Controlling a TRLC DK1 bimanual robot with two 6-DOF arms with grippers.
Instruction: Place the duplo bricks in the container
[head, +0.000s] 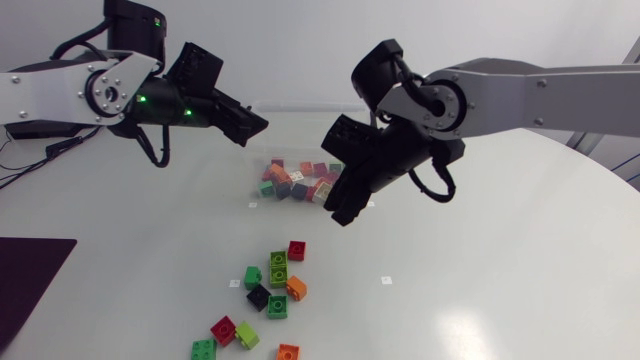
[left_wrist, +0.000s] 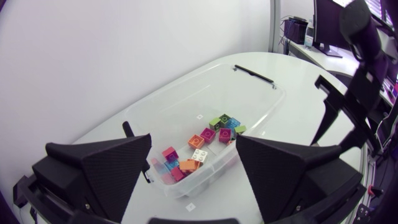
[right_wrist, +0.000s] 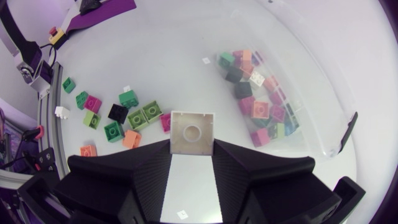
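Note:
A clear plastic container (head: 256, 178) (left_wrist: 236, 87) (right_wrist: 311, 74) lies mid-table with several coloured duplo bricks (head: 300, 180) (left_wrist: 202, 140) (right_wrist: 261, 99) heaped at one end. My left gripper (head: 255, 125) (left_wrist: 193, 146) hovers above that end, open and empty. My right gripper (head: 345, 205) (right_wrist: 193, 146) hangs by the container's near side, shut on a white brick (right_wrist: 193, 127) that sticks out between its fingers. Several loose bricks (head: 270, 280) (right_wrist: 118, 115), green, red, black and orange, lie on the table nearer the front edge.
A dark purple mat (head: 30, 280) (right_wrist: 102, 9) lies at the table's left edge. Small white tags (head: 386, 281) dot the tabletop. In the left wrist view my right arm's gripper (left_wrist: 348, 112) looms close beside the container.

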